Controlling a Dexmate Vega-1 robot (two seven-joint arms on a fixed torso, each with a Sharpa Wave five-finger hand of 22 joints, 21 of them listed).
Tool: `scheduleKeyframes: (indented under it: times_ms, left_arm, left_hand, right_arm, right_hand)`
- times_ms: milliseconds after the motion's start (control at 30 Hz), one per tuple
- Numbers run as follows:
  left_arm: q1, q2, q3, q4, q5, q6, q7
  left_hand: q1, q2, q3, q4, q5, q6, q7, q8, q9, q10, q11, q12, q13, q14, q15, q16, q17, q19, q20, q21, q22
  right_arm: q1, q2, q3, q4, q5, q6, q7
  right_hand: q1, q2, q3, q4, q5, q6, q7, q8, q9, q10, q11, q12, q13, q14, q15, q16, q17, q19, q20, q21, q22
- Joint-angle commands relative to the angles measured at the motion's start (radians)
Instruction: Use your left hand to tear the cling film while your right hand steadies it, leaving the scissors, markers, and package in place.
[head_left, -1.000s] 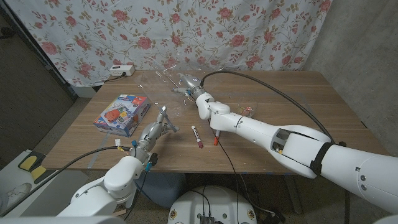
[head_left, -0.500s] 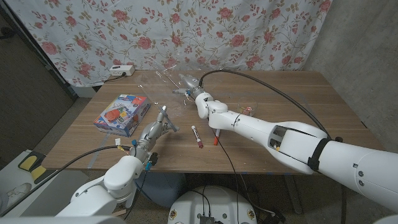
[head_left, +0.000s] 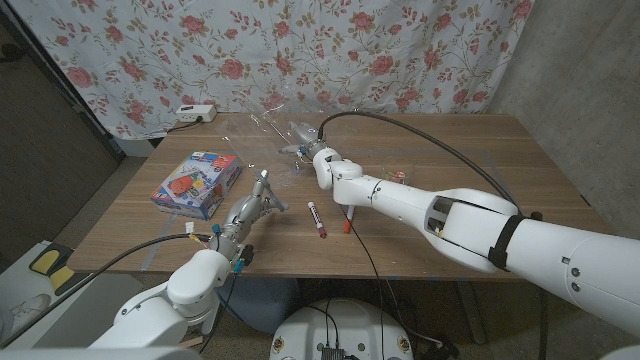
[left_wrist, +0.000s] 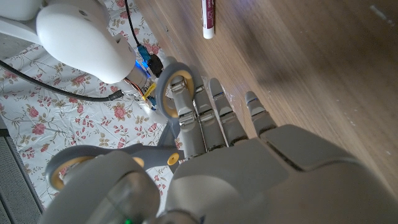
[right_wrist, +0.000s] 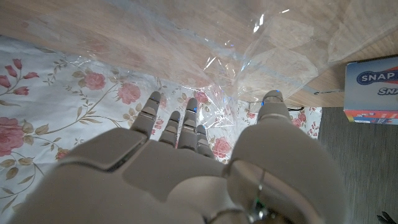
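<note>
Left hand (head_left: 252, 206) at the near-left part of the wooden table (head_left: 470, 170), fingers straight and close together, pointing away from the robot, holding grey-and-yellow-handled scissors; the left wrist view shows fingers (left_wrist: 214, 118) in the scissors' handle. Just beyond its fingertips to the right lies a marker (head_left: 317, 220), white body with dark red cap end, and beside that a second, orange-red marker (head_left: 347, 224) partly under the right forearm. Left of the left hand sits the package (head_left: 197, 184), a blue printed box lying flat, closed, contents not visible; its corner also shows in the right wrist view (right_wrist: 372, 90). Right arm reaches across the middle of the table with a black cable running along it. Right hand (head_left: 310, 145) is at the far-centre, fingers reaching into the cling film (head_left: 268, 125), a crumpled clear sheet rising off the table near the far edge. Right wrist view shows fingers (right_wrist: 186, 121) spread slightly with film (right_wrist: 261, 56) draped right over the tips; cannot tell whether it actually pinches it. Film is close to the left hand. White power strip (head_left: 196, 114) on the far-left edge, floral curtain (head_left: 300, 50) behind.
</note>
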Motion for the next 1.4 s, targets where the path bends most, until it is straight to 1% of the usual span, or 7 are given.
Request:
scheduleKeyframes:
  times_ms: [33, 200, 433, 533, 767, 933, 1400]
  left_arm:
    - [-0.008, -0.002, 0.008, 0.008, -0.003, 0.000, -0.002]
    - [-0.010, -0.001, 0.009, 0.009, -0.004, 0.003, -0.001]
    - [-0.011, -0.001, 0.008, 0.011, -0.006, 0.000, 0.000]
    - [-0.011, -0.001, 0.008, 0.011, -0.007, -0.001, 0.001]
    - [-0.009, -0.002, 0.008, 0.014, -0.011, -0.006, 0.000]
    - [-0.011, -0.003, 0.010, 0.017, -0.013, -0.008, -0.002]
    - [-0.005, -0.006, 0.011, 0.020, -0.013, -0.015, 0.005]
  left_hand:
    - [0.008, 0.003, -0.005, 0.008, -0.001, 0.005, 0.008, 0.002, 0.001, 0.018, -0.017, 0.005, 0.001, 0.007, -0.003, 0.004, 0.005, -0.003, 0.003, 0.002, 0.001]
    - [0.009, 0.004, -0.005, 0.009, -0.001, 0.006, 0.008, 0.001, 0.002, 0.018, -0.014, 0.005, 0.003, 0.007, -0.004, 0.003, 0.005, -0.003, 0.003, 0.003, 0.001]
    - [0.011, 0.004, -0.005, 0.009, -0.001, 0.007, 0.008, 0.001, 0.004, 0.018, -0.015, 0.004, 0.003, 0.008, -0.004, 0.003, 0.005, -0.003, 0.003, 0.003, 0.001]
    - [0.011, 0.005, -0.005, 0.009, -0.001, 0.008, 0.009, 0.000, 0.003, 0.019, -0.016, 0.003, 0.002, 0.009, -0.005, 0.004, 0.005, -0.002, 0.003, 0.003, 0.001]
    - [0.014, 0.006, -0.004, 0.010, -0.001, 0.008, 0.006, -0.001, 0.005, 0.020, -0.018, 0.004, 0.004, 0.008, -0.005, 0.003, 0.005, -0.002, 0.003, 0.003, 0.001]
    - [0.016, 0.007, -0.004, 0.011, -0.001, 0.008, 0.007, -0.003, 0.005, 0.019, -0.014, 0.001, 0.002, 0.008, -0.004, 0.002, 0.005, -0.002, 0.003, 0.003, 0.001]
    - [0.019, 0.010, -0.004, 0.013, -0.001, 0.010, 0.006, -0.005, 0.007, 0.019, -0.014, 0.001, 0.004, 0.010, -0.005, 0.002, 0.005, -0.002, 0.003, 0.003, 0.001]
  right_arm:
    - [0.033, 0.054, -0.022, 0.124, 0.024, 0.024, 0.007]
    - [0.045, 0.079, -0.032, 0.182, 0.034, 0.043, -0.004]
    - [0.058, 0.104, -0.042, 0.241, 0.050, 0.067, -0.011]
    - [0.062, 0.113, -0.045, 0.262, 0.056, 0.075, -0.019]
    - [0.056, 0.122, -0.048, 0.285, 0.063, 0.094, -0.073]
    - [0.053, 0.129, -0.051, 0.299, 0.067, 0.102, -0.097]
    - [0.075, 0.200, -0.063, 0.450, 0.108, 0.169, -0.133]
  right_hand:
    - [-0.012, 0.008, 0.000, 0.009, 0.000, -0.007, 0.024, -0.001, 0.003, 0.016, -0.010, 0.004, -0.004, 0.000, 0.002, -0.002, -0.001, -0.004, 0.000, 0.003, 0.002]
    - [-0.015, 0.013, 0.003, 0.009, 0.001, -0.008, -0.017, 0.003, 0.002, 0.021, -0.018, 0.003, -0.014, 0.005, 0.013, -0.001, -0.005, -0.003, -0.008, 0.005, 0.002]
    - [-0.016, 0.016, 0.004, 0.009, 0.001, -0.012, -0.005, 0.003, 0.002, 0.032, -0.013, 0.006, -0.020, 0.007, 0.014, -0.001, -0.009, -0.004, -0.015, 0.005, 0.002]
    - [-0.016, 0.019, 0.006, 0.008, 0.002, -0.008, -0.041, 0.007, 0.002, 0.037, -0.016, 0.006, -0.026, 0.010, 0.008, 0.000, -0.013, -0.004, -0.015, 0.006, 0.002]
    - [0.020, 0.044, 0.033, -0.012, 0.011, 0.010, -0.052, 0.017, -0.001, 0.102, -0.061, 0.022, -0.045, 0.050, -0.027, 0.012, -0.026, 0.009, -0.040, 0.012, 0.001]
    - [0.061, 0.052, 0.056, -0.029, 0.014, 0.044, -0.095, 0.028, -0.003, 0.181, -0.108, 0.036, -0.065, 0.094, -0.072, 0.026, -0.042, 0.034, -0.072, 0.016, 0.000]
    - [0.110, 0.074, 0.088, -0.031, 0.015, 0.083, -0.093, 0.035, -0.004, 0.276, -0.171, 0.047, -0.088, 0.166, -0.122, 0.056, -0.054, 0.067, -0.116, 0.020, 0.000]
